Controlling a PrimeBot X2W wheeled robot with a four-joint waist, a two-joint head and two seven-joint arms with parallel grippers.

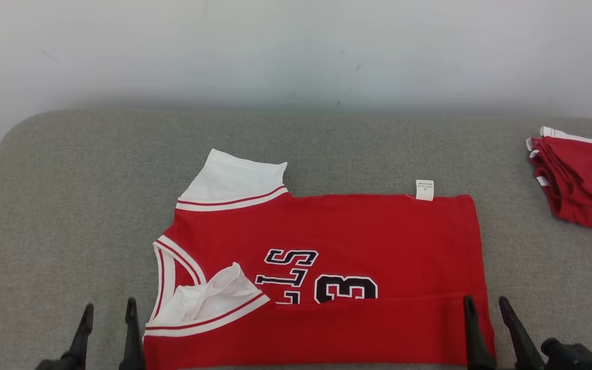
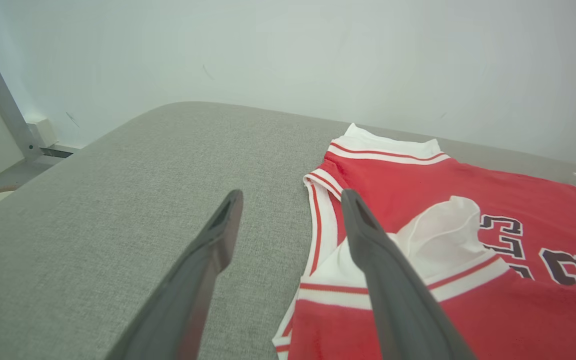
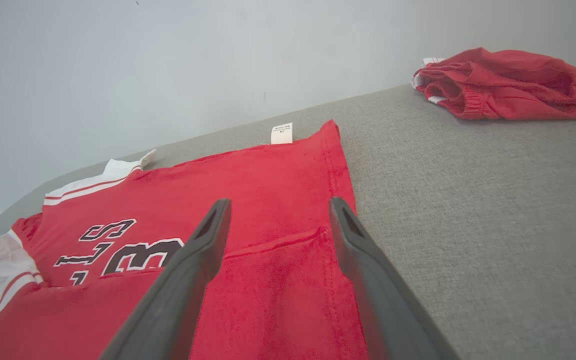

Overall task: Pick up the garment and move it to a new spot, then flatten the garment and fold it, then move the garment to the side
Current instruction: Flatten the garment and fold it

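**Red jersey lying sideways on the grey table, both grippers wide open**

So the jersey [image 1: 357, 231] sits flat in the near middle of the grey padded table [image 1: 95, 195]; it's red with white sleeves, red-and-white striped trim and black lettering outlined in white. The near edge is folded up over the body, so the fold hides the lower part of the print. One white sleeve [image 1: 234, 177] sticks out toward the far side; the other one is bunched up by the neck opening. A little white care label [image 1: 424, 189] pokes out from the far edge.

Over at the far right there's a second red garment [image 1: 584, 190], rumpled in a pile, well apart from the jersey; a plain white wall [image 1: 296, 51] runs behind the table. Nothing sits on the jersey.

It lies with its long axis running left to right; neck and sleeves point left, hem points right.

The left gripper [image 1: 110, 304] is at the near left by the collar end, fingers spread wide with nothing between them. The right gripper [image 1: 486, 300] is at the near right corner by the hem, also spread wide and holding nothing; one finger is over the red cloth, the other just past the hem.
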